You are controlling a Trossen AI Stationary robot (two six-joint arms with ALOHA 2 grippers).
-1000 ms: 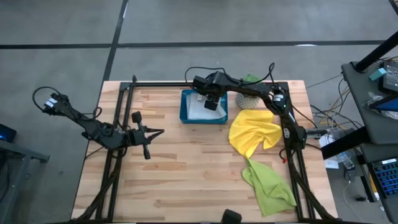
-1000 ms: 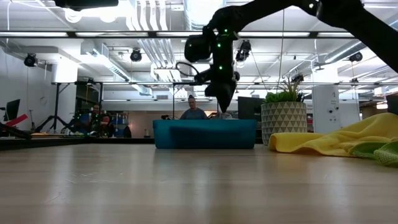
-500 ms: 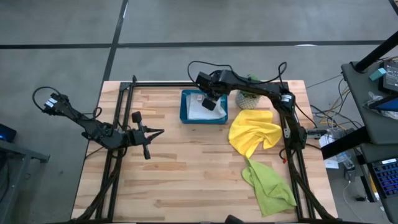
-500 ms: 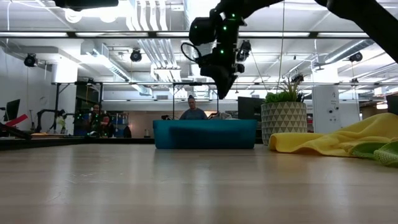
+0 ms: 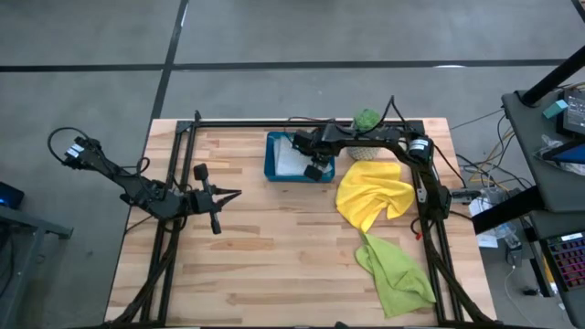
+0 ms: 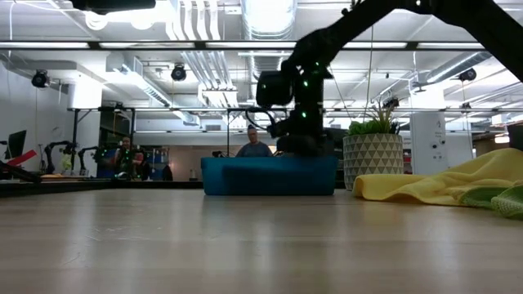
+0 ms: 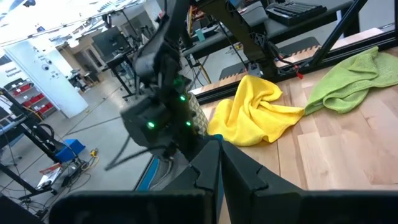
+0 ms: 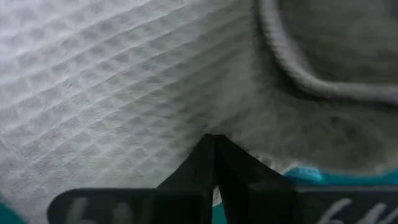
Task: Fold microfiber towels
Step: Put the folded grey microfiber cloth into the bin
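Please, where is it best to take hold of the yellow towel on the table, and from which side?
Probably grip the yellow towel at its raised, bunched fold near the middle, coming straight down from above. It lies crumpled, so flat edges give little to pinch, while the fold stands up.

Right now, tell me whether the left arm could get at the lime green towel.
Probably not easily. The left pincer waits shut on the table's left half, while the lime green towel lies at the far right edge, close beside the right arm's base. Bare tabletop lies between.
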